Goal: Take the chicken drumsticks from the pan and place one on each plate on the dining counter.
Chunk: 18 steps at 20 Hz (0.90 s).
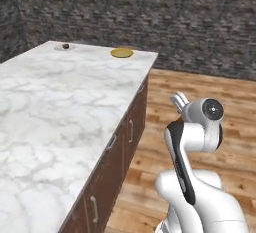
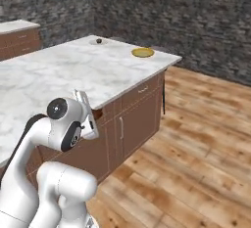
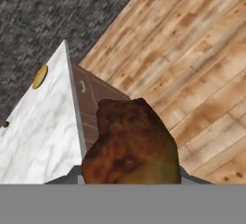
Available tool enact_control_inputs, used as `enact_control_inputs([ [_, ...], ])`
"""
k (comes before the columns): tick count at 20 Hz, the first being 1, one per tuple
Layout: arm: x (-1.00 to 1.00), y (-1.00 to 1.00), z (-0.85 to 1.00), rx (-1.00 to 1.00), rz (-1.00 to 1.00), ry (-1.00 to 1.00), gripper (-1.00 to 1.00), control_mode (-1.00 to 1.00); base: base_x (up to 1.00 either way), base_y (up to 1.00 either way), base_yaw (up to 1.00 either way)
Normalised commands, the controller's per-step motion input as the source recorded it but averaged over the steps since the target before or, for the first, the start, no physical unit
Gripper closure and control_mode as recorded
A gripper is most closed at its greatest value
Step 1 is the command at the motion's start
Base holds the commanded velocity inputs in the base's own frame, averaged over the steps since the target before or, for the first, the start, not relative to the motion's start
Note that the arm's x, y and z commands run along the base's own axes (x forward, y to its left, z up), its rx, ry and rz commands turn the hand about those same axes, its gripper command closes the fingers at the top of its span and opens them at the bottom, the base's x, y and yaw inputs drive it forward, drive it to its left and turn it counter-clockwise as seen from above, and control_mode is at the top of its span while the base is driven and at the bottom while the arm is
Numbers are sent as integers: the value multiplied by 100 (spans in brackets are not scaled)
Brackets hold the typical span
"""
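- Beside the dining counter (image 1: pixel 55 112), over the wood floor (image 1: pixel 200 92): gripper (image 1: pixel 179 100) closed narrow on a chicken drumstick (image 3: pixel 130 143), seen close up in the hand view, brown and golden, between the jaws.
- At the far end of the marble top: yellow-olive plate (image 1: pixel 122 53) near the corner, bare; pale plate (image 1: pixel 65 47) well apart from it, already carrying a small dark piece (image 1: pixel 65 45), probably the other drumstick.
- Target therefore judged to be the yellow plate (image 2: pixel 142 52); well away from the hand, so more travel along the counter edge probably needed first.
- Keep the grip firm and the hand level while moving; no swinging near the cabinet fronts (image 2: pixel 132 119).
- Come over the plate from above, centre the meat over the middle, lower until nearly touching, then open.
- Risk to watch: round, uneven meat rolling off a shallow plate if dropped from height.
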Motion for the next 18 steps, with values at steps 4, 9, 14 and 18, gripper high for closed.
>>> enact_control_inputs([
  [4, 0, 0, 0, 0, 0, 0, 100, 100, 100, -86, 45],
  [9, 0, 0, 0, 0, 0, 0, 100, 100, 97, -100, 35],
  [14, 0, 0, 0, 0, 0, 0, 100, 100, 53, -100, 19],
  [18, 0, 0, 0, 0, 0, 0, 100, 100, 38, -100, 11],
])
